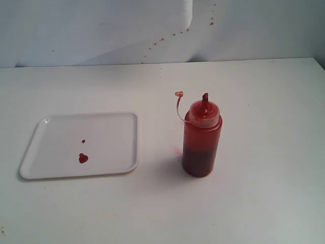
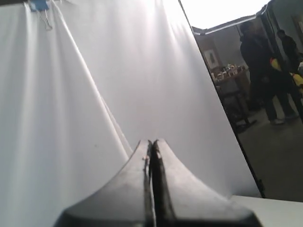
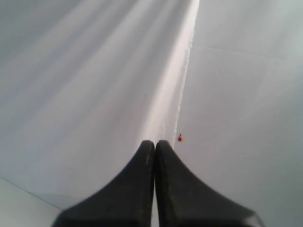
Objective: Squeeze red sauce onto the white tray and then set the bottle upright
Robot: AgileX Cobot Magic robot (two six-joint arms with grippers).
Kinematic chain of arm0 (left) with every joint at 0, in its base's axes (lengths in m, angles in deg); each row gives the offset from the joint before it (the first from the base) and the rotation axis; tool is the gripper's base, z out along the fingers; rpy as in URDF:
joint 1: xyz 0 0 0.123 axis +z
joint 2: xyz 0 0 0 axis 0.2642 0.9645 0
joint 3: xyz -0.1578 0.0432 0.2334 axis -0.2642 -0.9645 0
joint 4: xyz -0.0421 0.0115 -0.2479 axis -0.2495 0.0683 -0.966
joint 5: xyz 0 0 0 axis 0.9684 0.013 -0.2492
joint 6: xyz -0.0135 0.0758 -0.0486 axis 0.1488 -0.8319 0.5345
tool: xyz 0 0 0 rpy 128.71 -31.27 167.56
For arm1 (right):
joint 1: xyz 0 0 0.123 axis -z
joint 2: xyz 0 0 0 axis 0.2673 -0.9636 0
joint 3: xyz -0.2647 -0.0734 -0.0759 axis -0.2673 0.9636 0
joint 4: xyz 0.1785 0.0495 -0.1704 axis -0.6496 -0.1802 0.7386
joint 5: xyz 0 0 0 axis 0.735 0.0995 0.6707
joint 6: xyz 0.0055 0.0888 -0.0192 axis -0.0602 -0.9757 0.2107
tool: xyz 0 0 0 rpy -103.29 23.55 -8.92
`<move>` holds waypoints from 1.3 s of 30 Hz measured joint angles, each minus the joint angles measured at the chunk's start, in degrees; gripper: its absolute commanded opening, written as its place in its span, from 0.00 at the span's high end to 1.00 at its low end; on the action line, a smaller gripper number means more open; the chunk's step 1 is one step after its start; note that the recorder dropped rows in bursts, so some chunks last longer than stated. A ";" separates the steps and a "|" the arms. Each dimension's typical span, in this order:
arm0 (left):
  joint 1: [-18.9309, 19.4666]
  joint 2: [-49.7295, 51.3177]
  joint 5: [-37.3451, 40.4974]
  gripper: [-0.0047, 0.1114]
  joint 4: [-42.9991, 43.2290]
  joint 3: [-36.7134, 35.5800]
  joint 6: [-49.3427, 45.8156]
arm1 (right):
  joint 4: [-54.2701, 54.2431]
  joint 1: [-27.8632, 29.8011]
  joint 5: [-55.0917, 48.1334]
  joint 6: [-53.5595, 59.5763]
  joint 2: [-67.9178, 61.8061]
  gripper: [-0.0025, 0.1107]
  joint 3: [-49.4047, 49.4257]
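We count one white tray (image 1: 114,134) and one bottle (image 1: 201,147) on one table (image 1: 264,193). The tray bears two marks of red sauce (image 1: 83,158): one larger blob and one small drop (image 1: 84,141). The bottle has one nozzle (image 1: 205,97) and one tethered tip cap (image 1: 179,94). We count two grippers, the left gripper (image 2: 150,144) and the right gripper (image 3: 155,143). The left wrist view adds one blue clip (image 2: 40,5) and two people (image 2: 258,61). The right wrist view adds one red speck (image 3: 180,138).
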 measured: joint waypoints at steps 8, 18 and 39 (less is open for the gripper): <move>0.00 -10.56 0.00 0.96 0.21 0.00 0.22 | 0.00 0.00 -0.11 0.00 0.00 0.98 0.00; 0.00 -17.94 -0.11 0.96 0.21 0.00 0.22 | 0.00 0.00 -0.11 0.00 0.00 0.98 0.00; -0.14 -25.48 -1.80 0.96 1.43 0.48 0.22 | 0.00 0.00 -0.11 0.00 0.43 0.98 0.00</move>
